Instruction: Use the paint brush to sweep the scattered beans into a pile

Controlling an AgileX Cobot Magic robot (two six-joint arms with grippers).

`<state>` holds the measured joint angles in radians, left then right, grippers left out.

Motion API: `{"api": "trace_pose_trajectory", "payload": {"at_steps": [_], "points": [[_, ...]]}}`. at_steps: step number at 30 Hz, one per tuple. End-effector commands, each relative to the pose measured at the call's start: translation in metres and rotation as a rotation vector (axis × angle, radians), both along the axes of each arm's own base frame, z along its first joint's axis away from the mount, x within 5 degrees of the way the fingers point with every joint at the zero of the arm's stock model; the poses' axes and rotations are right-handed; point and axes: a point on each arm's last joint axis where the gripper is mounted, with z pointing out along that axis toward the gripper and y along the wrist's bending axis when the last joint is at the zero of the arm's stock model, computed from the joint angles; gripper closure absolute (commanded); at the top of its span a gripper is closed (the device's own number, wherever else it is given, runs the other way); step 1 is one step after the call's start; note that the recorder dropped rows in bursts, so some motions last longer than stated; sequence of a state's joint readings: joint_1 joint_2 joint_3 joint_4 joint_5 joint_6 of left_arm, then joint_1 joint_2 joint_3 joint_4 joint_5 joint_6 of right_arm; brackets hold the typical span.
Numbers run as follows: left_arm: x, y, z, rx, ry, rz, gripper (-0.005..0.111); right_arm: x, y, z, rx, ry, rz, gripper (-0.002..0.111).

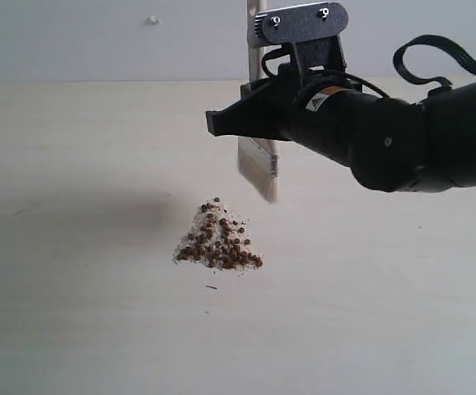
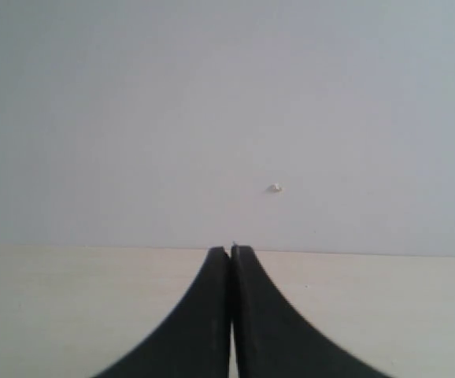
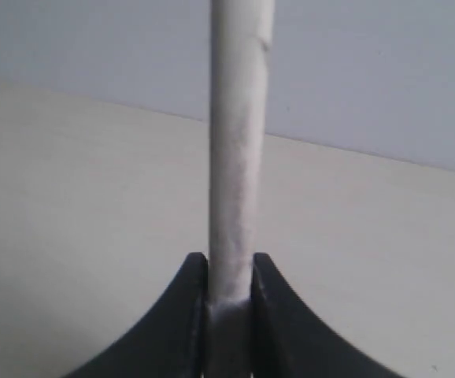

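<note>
Both my claws are closed: my right claw [image 3: 230, 266] squeezes the pale handle of the paint brush [image 1: 258, 164] and holds it upright, bristles pointing down, up in the air and not touching the table [image 1: 73, 313]. The beans [image 1: 220, 240] lie in one small heap on the table, mixed with white grains [image 1: 198, 220], just below the bristles and a bit toward my left side. My left claw [image 2: 231, 256] is pressed shut with nothing in it.

The paint brush [image 1: 258, 156] has a matt pale-wood handle and silvery metal band.
</note>
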<state>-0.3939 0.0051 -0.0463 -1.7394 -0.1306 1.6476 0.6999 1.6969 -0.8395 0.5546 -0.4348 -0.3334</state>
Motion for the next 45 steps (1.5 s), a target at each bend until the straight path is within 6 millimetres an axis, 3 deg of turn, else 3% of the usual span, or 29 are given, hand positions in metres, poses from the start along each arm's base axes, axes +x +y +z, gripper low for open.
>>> {"api": "trace_pose_trajectory", "payload": {"at_steps": [1,17,23,29,39,45], "points": [[-0.001,-0.001,0.0,-0.006,-0.002,-0.014,0.107,-0.004,-0.004,-0.005,-0.073,0.048,-0.011,0.108],[-0.001,-0.001,0.0,-0.006,-0.002,-0.014,0.107,-0.009,-0.012,-0.059,-0.117,0.259,-0.102,0.108],[-0.001,-0.001,0.0,-0.006,-0.002,-0.014,0.107,-0.016,-0.001,-0.073,-0.118,0.293,-0.112,0.108],[-0.001,-0.001,0.0,-0.006,-0.002,-0.014,0.107,-0.026,0.015,-0.074,-0.061,0.249,-0.134,0.108],[-0.001,-0.001,0.0,-0.006,-0.002,-0.014,0.107,-0.022,0.016,-0.084,0.04,0.218,-0.249,0.108],[-0.001,-0.001,0.0,-0.006,-0.002,-0.014,0.107,-0.02,0.014,-0.06,0.038,0.11,-0.228,0.108]]}}
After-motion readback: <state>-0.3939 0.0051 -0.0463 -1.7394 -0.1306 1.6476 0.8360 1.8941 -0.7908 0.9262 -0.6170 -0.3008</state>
